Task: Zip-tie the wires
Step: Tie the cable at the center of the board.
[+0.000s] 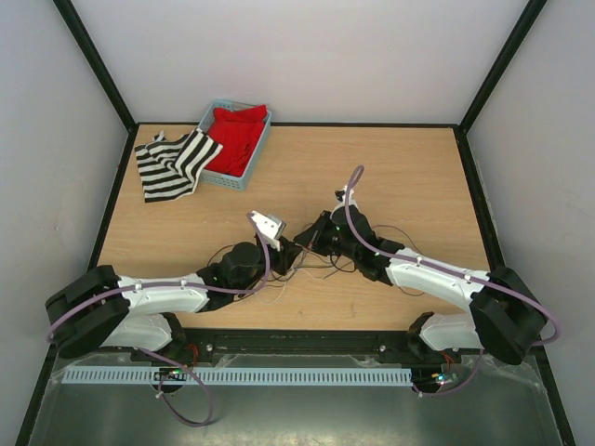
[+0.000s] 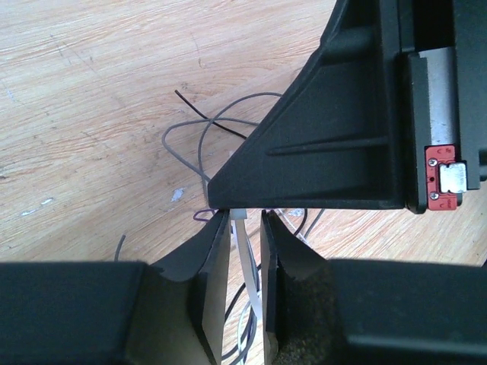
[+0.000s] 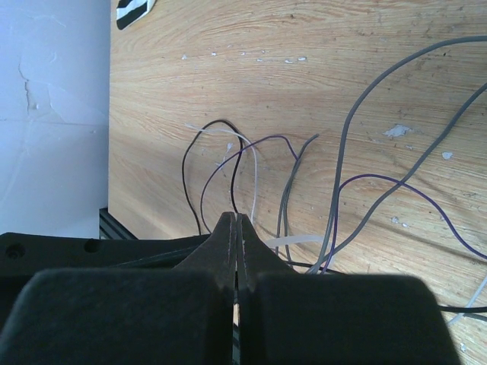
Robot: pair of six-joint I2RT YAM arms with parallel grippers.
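My left pincer (image 2: 245, 222), slightly open, straddles the white plastic zip-tie strap (image 2: 245, 258), right pincer (image 3: 236, 222) shut; next, clamp and cinch

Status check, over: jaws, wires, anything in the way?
Left gripper jaws apart around the white tie. Right gripper jaws shut at the tie, where the wires are gathered. Right gripper's body crowds the left tips.
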